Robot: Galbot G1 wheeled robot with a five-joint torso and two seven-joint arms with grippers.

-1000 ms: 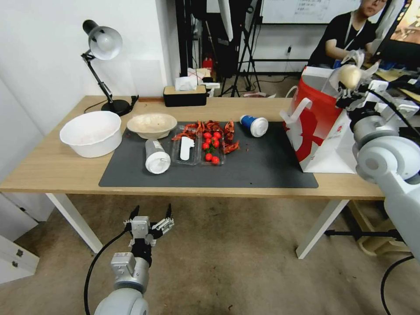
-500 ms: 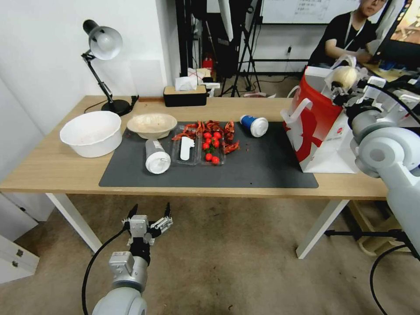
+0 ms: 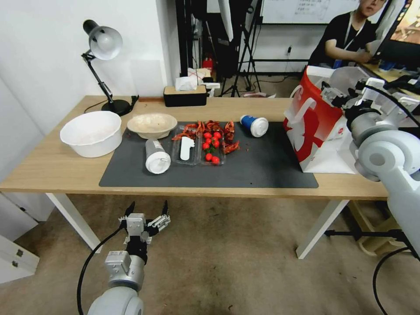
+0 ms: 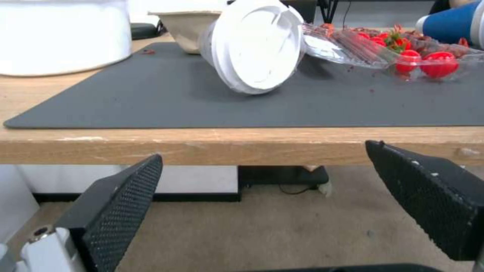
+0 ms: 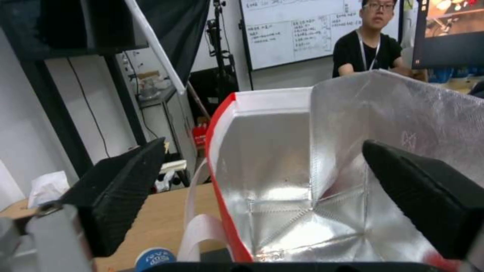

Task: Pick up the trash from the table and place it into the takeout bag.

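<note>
My right gripper (image 3: 339, 94) hangs open over the mouth of the takeout bag (image 3: 315, 127), with nothing between its fingers. In the right wrist view the bag's silver lining (image 5: 272, 151) lies below the open gripper (image 5: 263, 143); no bun shows inside. On the table's dark mat (image 3: 262, 166) lie a blue paper cup (image 3: 254, 125) on its side, a clear white-lidded cup (image 3: 156, 156) on its side and a shallow beige bowl (image 3: 152, 125). My left gripper (image 3: 145, 218) waits open below the table's front edge (image 4: 227, 145), facing the lidded cup (image 4: 255, 45).
A clear tray with cherry tomatoes and red shell scraps (image 3: 205, 144) sits mid-mat. A large white bowl (image 3: 91, 132), a desk lamp (image 3: 103, 43) and a tissue box (image 3: 184, 94) stand at the table's left and back. A person sits behind the bag.
The right gripper held the bagged bun above the bag; its fingers are now open and the bun is gone from them. The left arm has risen slightly.
</note>
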